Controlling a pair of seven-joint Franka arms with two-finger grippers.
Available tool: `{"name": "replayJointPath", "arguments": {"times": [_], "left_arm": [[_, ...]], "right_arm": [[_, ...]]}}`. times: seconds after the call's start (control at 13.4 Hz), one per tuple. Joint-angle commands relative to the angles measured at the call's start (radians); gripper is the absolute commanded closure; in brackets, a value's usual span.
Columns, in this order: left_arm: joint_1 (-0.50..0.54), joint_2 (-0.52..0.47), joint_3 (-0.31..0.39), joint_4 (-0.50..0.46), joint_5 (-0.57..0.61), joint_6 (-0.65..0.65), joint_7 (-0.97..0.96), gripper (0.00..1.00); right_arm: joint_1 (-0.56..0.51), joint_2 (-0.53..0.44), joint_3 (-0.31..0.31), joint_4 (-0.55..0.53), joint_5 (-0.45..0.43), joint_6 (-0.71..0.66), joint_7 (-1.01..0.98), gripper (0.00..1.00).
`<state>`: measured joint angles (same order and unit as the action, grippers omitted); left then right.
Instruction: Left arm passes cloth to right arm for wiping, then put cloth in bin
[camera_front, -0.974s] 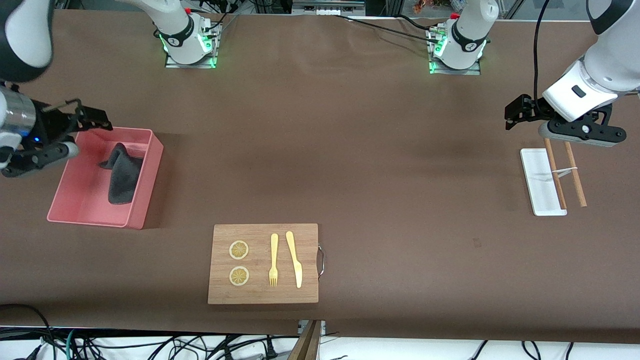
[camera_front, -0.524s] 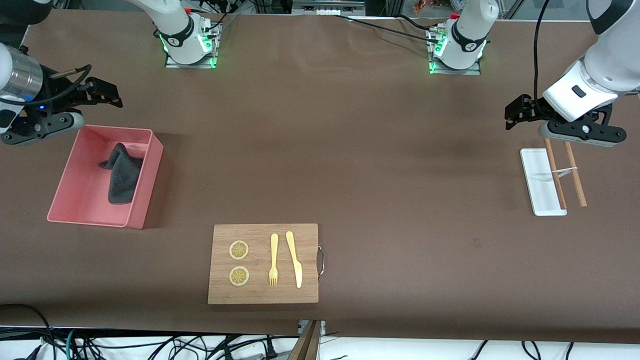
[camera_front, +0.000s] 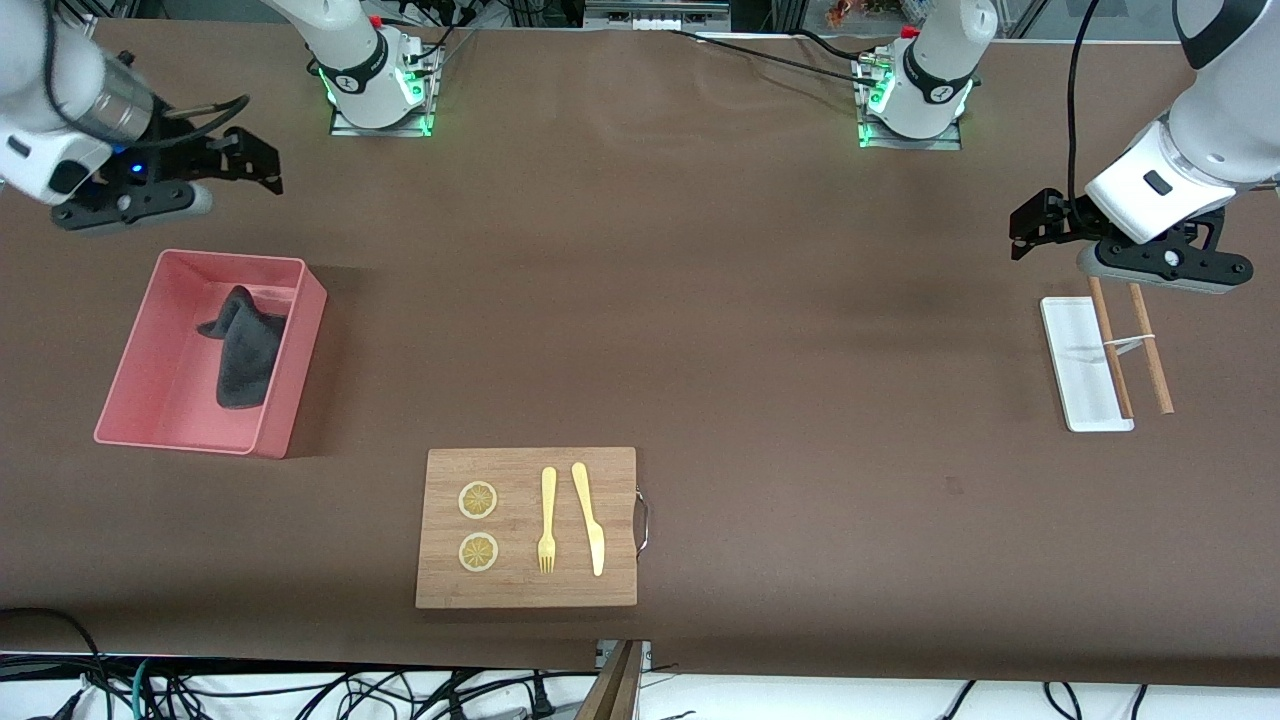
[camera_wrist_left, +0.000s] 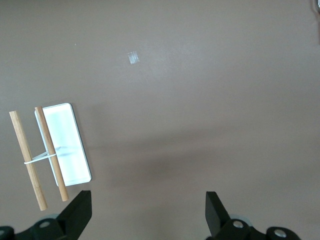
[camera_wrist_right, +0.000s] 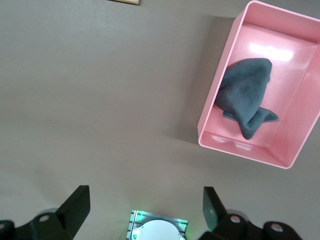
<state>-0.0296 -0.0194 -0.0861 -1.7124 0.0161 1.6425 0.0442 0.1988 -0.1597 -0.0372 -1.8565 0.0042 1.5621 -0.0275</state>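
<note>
The front view takes in the whole brown worktop (camera_front: 760, 330); each wrist view shows only one end. The cloth (camera_front: 243, 345), crumpled with its dark grey face up, lies inside the bin (camera_front: 150, 380), a salmon-pink rectangular tub with low sloping walls at the right arm's end. The right wrist view shows the cloth's (camera_wrist_right: 245, 95) soft folds against the bin's (camera_wrist_right: 295, 105) glossy floor. The right pincer (camera_front: 262, 165), jaws wide and empty, hangs over bare worktop beside the bin. The left pincer (camera_front: 1030, 225), also wide and empty, waits over the worktop near a flat white tray (camera_front: 1075, 365) crossed by two wooden sticks (camera_front: 1130, 345). A wooden board (camera_front: 527, 527) carries lemon slices (camera_front: 478, 525), a yellow fork (camera_front: 547, 520) and knife (camera_front: 589, 518).
</note>
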Motion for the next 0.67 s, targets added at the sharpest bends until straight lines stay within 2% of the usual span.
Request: {"name": "replayJointPath", "arguments": {"times": [0.0, 0.22, 0.6], "left_arm": [[0.005, -0.019, 0.000, -0.012, -0.021, -0.007, 0.005, 0.00], [0.005, -0.019, 0.000, -0.012, -0.021, -0.007, 0.005, 0.00], [0.005, -0.019, 0.000, -0.012, -0.021, -0.007, 0.005, 0.00]], "right_arm": [[-0.064, -0.008, 0.017, -0.032, -0.033, 0.070, -0.003, 0.00], [-0.099, 0.000, 0.014, -0.030, -0.010, 0.064, -0.015, 0.00], [-0.099, 0.000, 0.028, -0.027, -0.009, 0.079, -0.017, 0.00]]}}
